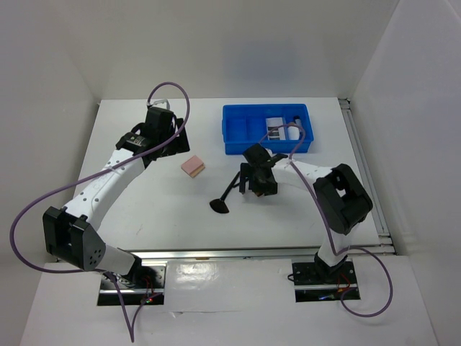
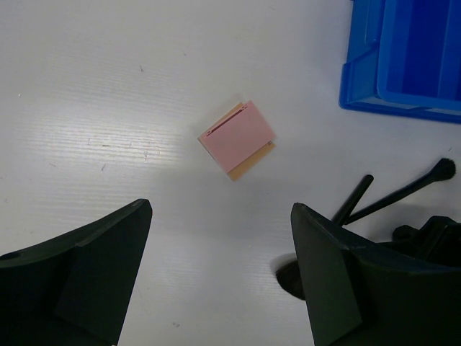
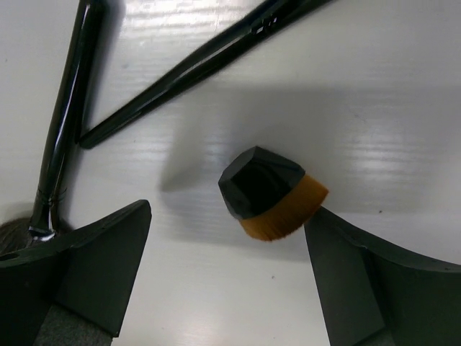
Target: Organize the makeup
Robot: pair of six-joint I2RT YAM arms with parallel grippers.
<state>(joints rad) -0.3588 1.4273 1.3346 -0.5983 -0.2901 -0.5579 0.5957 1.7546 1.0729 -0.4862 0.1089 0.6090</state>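
Note:
The pink sponge (image 1: 193,166) (image 2: 238,139) lies flat on the white table, ahead of my open left gripper (image 1: 173,139) (image 2: 221,274), which holds nothing. My right gripper (image 1: 259,179) (image 3: 227,216) stands open low over the stubby orange-brown brush (image 3: 270,193), which lies between its fingers, close to the right one. Two thin black brushes (image 1: 230,189) (image 3: 65,122) (image 2: 392,194) lie crossed just left of it. In the blue bin (image 1: 248,140) sit the pale palette (image 1: 276,127) and the white egg-shaped piece (image 1: 294,132).
The blue divided bin (image 2: 360,79) stands at the back, right of centre, just behind my right gripper. A purple cable (image 1: 299,155) runs over the right arm and the bin's front. White walls close in the table on the left, right and back.

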